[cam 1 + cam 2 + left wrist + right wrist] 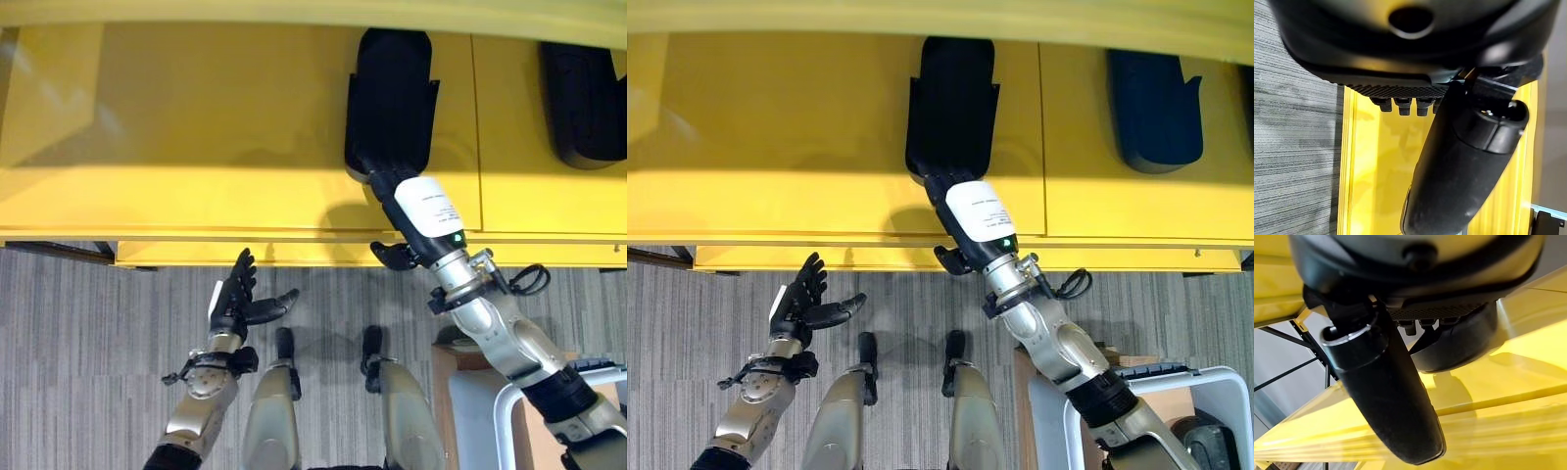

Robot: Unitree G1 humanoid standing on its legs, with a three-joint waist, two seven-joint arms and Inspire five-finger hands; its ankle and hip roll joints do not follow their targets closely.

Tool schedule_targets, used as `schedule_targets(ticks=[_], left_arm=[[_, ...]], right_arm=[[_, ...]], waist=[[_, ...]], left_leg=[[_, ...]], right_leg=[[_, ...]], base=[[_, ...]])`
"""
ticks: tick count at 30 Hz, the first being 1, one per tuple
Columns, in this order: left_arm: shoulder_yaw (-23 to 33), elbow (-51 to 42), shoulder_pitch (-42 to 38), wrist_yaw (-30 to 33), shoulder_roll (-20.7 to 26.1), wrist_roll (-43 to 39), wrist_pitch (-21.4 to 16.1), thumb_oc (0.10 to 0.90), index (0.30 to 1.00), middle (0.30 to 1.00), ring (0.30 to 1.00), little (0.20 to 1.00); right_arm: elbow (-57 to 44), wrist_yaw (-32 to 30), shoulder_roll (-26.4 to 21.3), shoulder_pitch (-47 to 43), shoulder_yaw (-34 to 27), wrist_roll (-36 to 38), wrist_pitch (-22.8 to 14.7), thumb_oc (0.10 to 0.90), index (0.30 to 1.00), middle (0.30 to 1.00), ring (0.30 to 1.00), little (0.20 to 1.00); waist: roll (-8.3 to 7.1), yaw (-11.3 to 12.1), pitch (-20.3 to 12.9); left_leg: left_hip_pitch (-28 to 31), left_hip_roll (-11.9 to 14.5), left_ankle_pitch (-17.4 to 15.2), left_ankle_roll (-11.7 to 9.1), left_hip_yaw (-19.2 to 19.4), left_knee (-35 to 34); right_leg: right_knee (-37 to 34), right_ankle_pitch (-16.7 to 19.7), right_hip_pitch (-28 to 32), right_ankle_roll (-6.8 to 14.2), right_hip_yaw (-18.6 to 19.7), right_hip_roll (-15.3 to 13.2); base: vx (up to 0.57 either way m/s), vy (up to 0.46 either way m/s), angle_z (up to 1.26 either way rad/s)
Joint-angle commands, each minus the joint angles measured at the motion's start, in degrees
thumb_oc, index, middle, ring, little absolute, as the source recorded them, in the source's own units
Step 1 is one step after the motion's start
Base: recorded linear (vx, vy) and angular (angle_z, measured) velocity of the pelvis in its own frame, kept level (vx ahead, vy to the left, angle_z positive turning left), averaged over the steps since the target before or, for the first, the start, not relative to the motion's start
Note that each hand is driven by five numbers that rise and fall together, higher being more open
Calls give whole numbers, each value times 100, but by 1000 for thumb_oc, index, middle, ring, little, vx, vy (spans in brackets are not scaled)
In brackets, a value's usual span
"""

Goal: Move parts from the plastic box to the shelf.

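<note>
The yellow shelf (pixel 196 127) spans the upper half of the head views, its front edge running straight across the middle. A black part (pixel 392 98) lies flat on it at about 12 o'clock, wholly inside that edge. The right hand (pixel 387 181) reaches over the shelf edge to the near end of this part; its fingers lie against or under the part and I cannot tell whether they are curled round it. In the right wrist view the thumb (pixel 1386 396) stands out straight, with the part's dark rounded end (pixel 1459 347) just past the fingers.

A second dark part (pixel 586 103) lies on the shelf at 2 o'clock, well apart from the first, with bare shelf between them and a wide bare stretch toward 10 o'clock.

The left hand (pixel 233 299) hangs at 7 o'clock, in front of the shelf edge over grey carpet (pixel 78 343), fingers straight and spread, holding nothing.

A white plastic box (pixel 1058 411) shows at 5 o'clock.
</note>
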Motion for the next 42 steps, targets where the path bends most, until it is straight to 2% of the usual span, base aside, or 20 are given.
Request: schedule_targets(ticks=[1,7,12,21,42], left_arm=[[102,-430,136,-38,137,288,-558,900,1000,1000,1000,1000],[145,-427,93,-80,109,282,-549,900,1000,1000,1000,1000],[134,-417,86,-113,97,281,-551,900,1000,1000,1000,1000],[132,-382,43,-142,91,265,-548,900,1000,1000,1000,1000],[207,-360,59,-149,74,283,-549,900,1000,1000,1000,1000]], right_arm=[[-351,-197,-104,-258,17,-239,-279,900,1000,1000,1000,1000],[-74,-192,-415,-256,-65,-832,-102,900,1000,1000,1000,1000],[123,-299,-590,-191,-278,-963,8,900,1000,1000,1000,1000],[544,-309,-639,-326,-215,-1094,134,900,1000,1000,1000,1000],[609,-338,-762,-357,-358,-1146,225,900,1000,1000,1000,1000]], waist=[[-112,76,-539],[-108,62,-528],[-96,52,-532],[-64,86,-516],[-65,98,-495]], left_leg=[[-35,296,-10,-105,-366,39],[-39,294,-24,-110,-361,42],[-47,285,-63,-108,-362,98],[-77,277,-78,-102,-371,134],[-118,251,-107,-85,-386,203]], right_leg=[[-212,140,443,464,10,-410],[-187,138,414,466,26,-412],[-136,119,403,468,35,-427],[-87,111,375,466,33,-444],[-54,149,353,469,41,-474]], base=[[0,0,0],[0,0,0],[0,0,0],[0,0,0],[0,0,0]])
